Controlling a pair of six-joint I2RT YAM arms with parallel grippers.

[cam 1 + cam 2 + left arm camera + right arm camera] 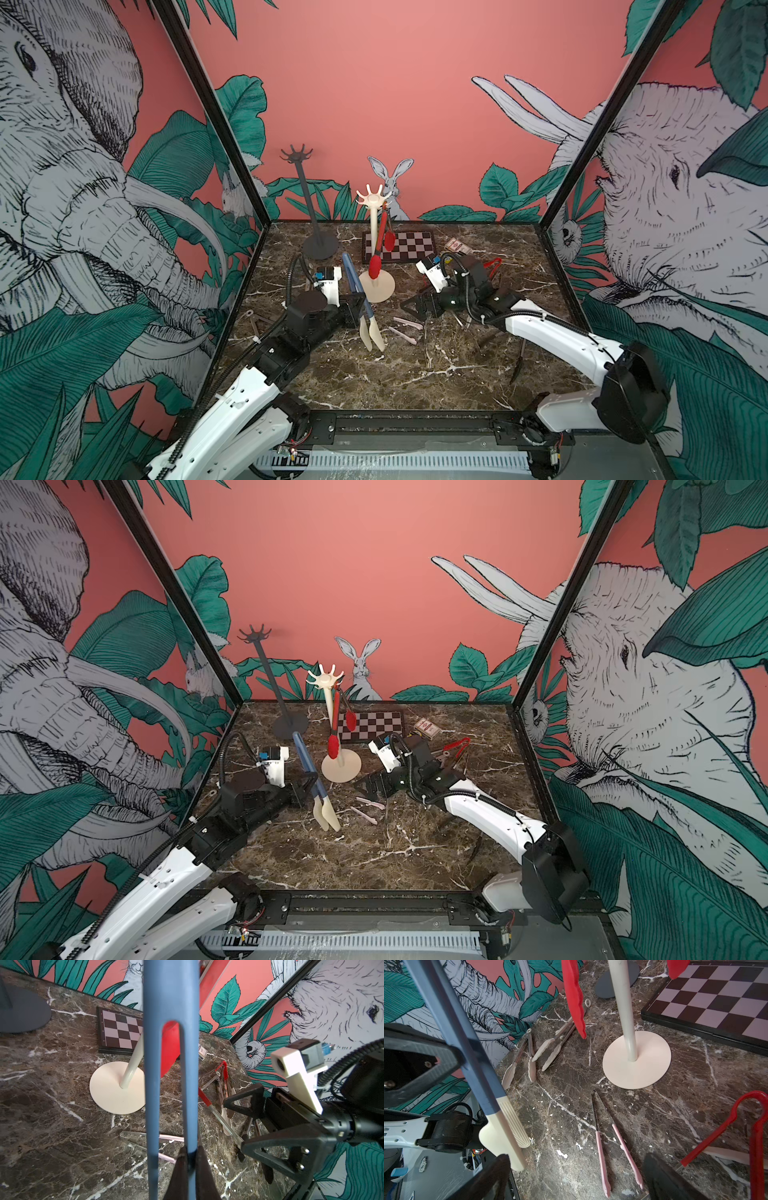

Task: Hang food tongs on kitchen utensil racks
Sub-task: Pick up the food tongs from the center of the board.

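My left gripper point(358, 308) is shut on one arm of the blue food tongs point(352, 279), cream tips hanging down above the table; the wrist view shows the fingers pinching that arm point(189, 1105). Red-tipped tongs point(375, 266) hang from the cream-white utensil rack point(373, 199). The dark grey rack point(305, 195) stands bare at the back left. My right gripper point(577, 1178) is open, low over pink-tipped tongs point(600, 1147) lying on the marble, holding nothing.
A checkered board point(409, 246) and a small card box point(459, 247) lie at the back. Red tongs point(756, 1147) lie under the right arm, cream-tipped metal tongs point(550, 1049) near the left wall, and dark tongs point(517, 365) at the front right.
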